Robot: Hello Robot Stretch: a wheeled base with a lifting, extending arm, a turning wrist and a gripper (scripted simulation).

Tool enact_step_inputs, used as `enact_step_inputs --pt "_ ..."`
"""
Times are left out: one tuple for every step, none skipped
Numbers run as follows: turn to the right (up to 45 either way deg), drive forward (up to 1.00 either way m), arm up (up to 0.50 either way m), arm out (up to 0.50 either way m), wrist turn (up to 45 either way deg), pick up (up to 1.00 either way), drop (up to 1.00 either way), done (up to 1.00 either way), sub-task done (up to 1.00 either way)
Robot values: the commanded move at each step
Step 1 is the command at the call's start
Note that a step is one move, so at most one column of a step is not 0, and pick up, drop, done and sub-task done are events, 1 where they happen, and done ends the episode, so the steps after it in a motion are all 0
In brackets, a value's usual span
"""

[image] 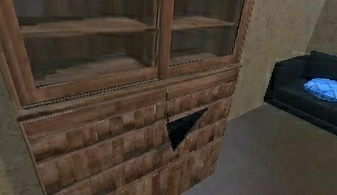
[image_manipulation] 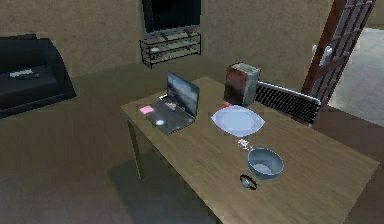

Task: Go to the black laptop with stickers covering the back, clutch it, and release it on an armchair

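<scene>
- Wooden table (image_manipulation: 300,170) fills the lower right of the arm side view, with a dark seat (image_manipulation: 30,75) in the upper left and a television stand (image_manipulation: 170,47) at the top centre.
- Your target, the black laptop (image_manipulation: 178,103), stands with its lid raised near the table's upper-left corner, just left of the frame's centre. You cannot check the lid's back for stickers from this angle.
- A pink note (image_manipulation: 147,109) lies on the left corner of its base. A white plate (image_manipulation: 238,121) sits near its right, with a blue bowl (image_manipulation: 265,162) lower down.
- You cannot tell the gripper's state from these pictures, so confirm it before reaching.
- The laptop probably needs to slide a little rightward in the frame to meet the arm's line. Creep, because the wooden cabinet (image: 108,81) looms close across the forward view.
- Reach in from the note's side, keeping away from the plate, and take the laptop low on its base, since the raised lid may fold.
- A dark armchair (image: 307,91) with a blue cushion (image: 328,89) shows at the forward view's right edge and is likely your drop spot.
</scene>
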Motion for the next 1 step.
enact_step_inputs --pt "0.0 0.0 0.5 0.0 0.0 0.0 0.0 0.0 0.0"
